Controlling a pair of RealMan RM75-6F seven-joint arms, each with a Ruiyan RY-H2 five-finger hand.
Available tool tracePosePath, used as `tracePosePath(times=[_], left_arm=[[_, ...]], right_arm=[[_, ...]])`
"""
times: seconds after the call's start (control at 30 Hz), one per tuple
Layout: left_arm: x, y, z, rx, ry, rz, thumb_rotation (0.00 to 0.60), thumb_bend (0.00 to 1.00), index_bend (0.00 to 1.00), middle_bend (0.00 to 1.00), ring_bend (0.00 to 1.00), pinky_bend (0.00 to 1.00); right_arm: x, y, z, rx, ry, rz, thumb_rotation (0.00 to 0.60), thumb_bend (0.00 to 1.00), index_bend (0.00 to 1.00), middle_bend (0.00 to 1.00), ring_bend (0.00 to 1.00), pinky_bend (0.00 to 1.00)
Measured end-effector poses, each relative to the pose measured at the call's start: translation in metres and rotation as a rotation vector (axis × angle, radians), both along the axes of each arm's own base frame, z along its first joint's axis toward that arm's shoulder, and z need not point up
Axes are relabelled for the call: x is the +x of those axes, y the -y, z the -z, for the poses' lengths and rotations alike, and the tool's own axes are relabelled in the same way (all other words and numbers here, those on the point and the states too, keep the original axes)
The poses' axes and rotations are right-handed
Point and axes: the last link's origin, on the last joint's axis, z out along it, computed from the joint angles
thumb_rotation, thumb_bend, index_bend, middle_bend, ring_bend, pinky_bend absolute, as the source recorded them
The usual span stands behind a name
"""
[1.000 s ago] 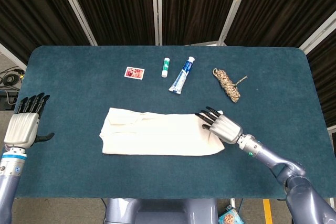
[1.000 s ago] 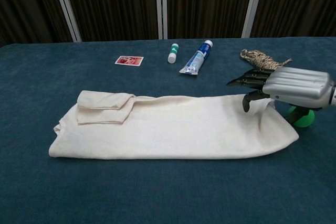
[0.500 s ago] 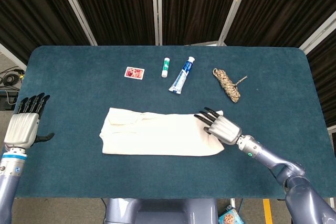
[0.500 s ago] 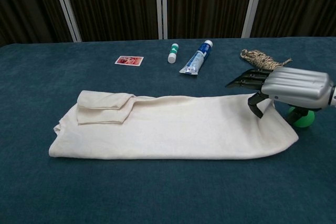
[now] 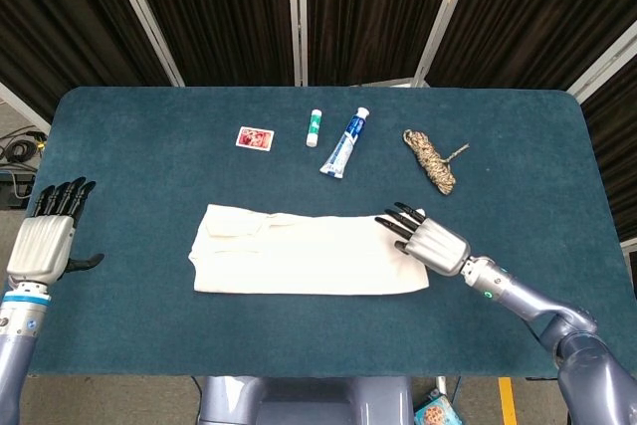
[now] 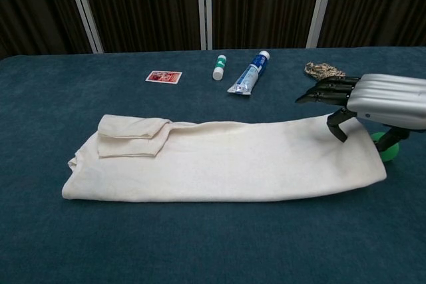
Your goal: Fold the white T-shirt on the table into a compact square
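Observation:
The white T-shirt lies folded into a long strip across the middle of the blue table, with a sleeve folded on top at its left end. My right hand is over the strip's right end, index finger bent down towards the thumb, the others stretched out. In the chest view, the right hand has its index finger pointing down onto the cloth's far right corner, with the cloth's right end gripped between finger and thumb. My left hand is held up beyond the table's left edge, fingers straight and apart, well away from the shirt. It does not show in the chest view.
Along the far side lie a red card, a small white-and-green stick, a blue-and-white tube and a coil of rope, the rope just beyond my right hand. Bare blue table surrounds the shirt.
My right hand has drawn back to the right and risen slightly, and the shirt's right end now reaches a little further right. The left hand has not moved.

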Motion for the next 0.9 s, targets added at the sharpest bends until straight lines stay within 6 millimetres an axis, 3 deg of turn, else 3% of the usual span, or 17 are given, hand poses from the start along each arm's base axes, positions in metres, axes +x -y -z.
tracePosePath(times=[0.9], left_arm=[[0.005, 0.007, -0.004, -0.002, 0.022, 0.026, 0.600, 0.00, 0.00, 0.00, 0.00, 0.00]], right_arm=[[-0.021, -0.017, -0.061, -0.085, -0.091, -0.018, 0.600, 0.34, 0.72, 0.06, 0.00, 0.00]])
